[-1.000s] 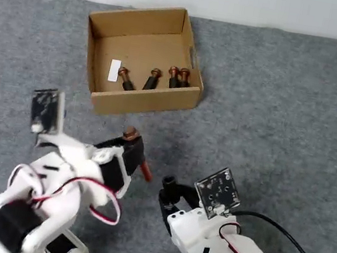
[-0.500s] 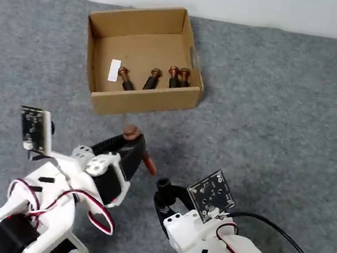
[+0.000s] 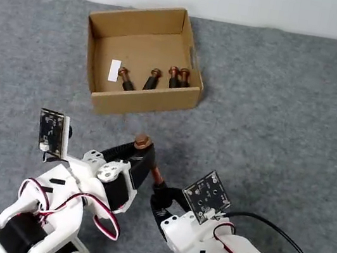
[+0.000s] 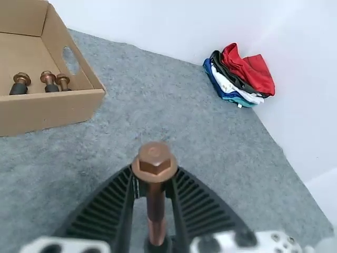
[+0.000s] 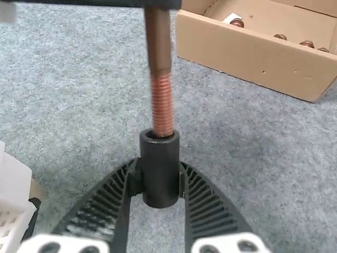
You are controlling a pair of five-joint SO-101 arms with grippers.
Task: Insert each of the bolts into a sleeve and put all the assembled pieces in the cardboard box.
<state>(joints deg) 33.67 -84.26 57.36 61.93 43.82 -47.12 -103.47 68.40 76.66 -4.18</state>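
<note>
My left gripper (image 4: 152,211) is shut on a copper bolt (image 4: 154,182), hex head (image 3: 142,140) toward the cardboard box. My right gripper (image 5: 158,182) is shut on a black sleeve (image 5: 159,167), held upright. The bolt's threaded tip (image 5: 162,113) sits just inside the sleeve's mouth. In the high view the bolt (image 3: 156,173) slants from the left gripper (image 3: 144,158) down to the sleeve (image 3: 161,189) in the right gripper (image 3: 161,197). The cardboard box (image 3: 110,22) at the back holds several assembled bolts in sleeves (image 3: 152,79).
Grey carpet covers the table. A white label (image 3: 114,70) lies on the box floor. A pile of folded clothes (image 4: 239,76) lies by the wall in the left wrist view. Open carpet stretches right of the box (image 5: 253,50).
The left arm swung right and tilted the bolt, bringing its threaded end down to the sleeve. The right gripper shifted slightly left to meet it. The tip now enters the sleeve.
</note>
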